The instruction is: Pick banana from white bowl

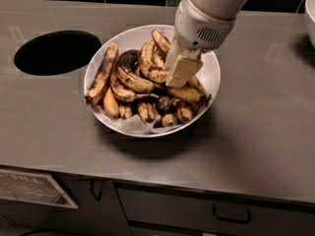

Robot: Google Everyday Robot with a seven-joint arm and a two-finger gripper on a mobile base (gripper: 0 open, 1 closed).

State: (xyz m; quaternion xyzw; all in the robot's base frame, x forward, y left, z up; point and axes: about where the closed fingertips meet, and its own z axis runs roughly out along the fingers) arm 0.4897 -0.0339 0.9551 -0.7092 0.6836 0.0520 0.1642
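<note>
The white bowl (98, 58) sits on the steel counter, lined with crumpled paper (135, 124) and heaped with several overripe bananas. A curved yellow banana with brown blotches (146, 67) lies at the top of the pile. My gripper (181, 70), cream-coloured under the white wrist housing, is lowered into the right half of the bowl, right beside that banana and over another one (184, 93). What lies directly under the gripper is hidden.
A long dark banana (102, 73) leans on the bowl's left rim, with a small orange-yellow one (111, 107) below it. A round hole (56, 51) opens in the counter to the left. Another white bowl's rim (310, 14) shows at the far right. Drawers with a handle (231, 215) sit below the counter edge.
</note>
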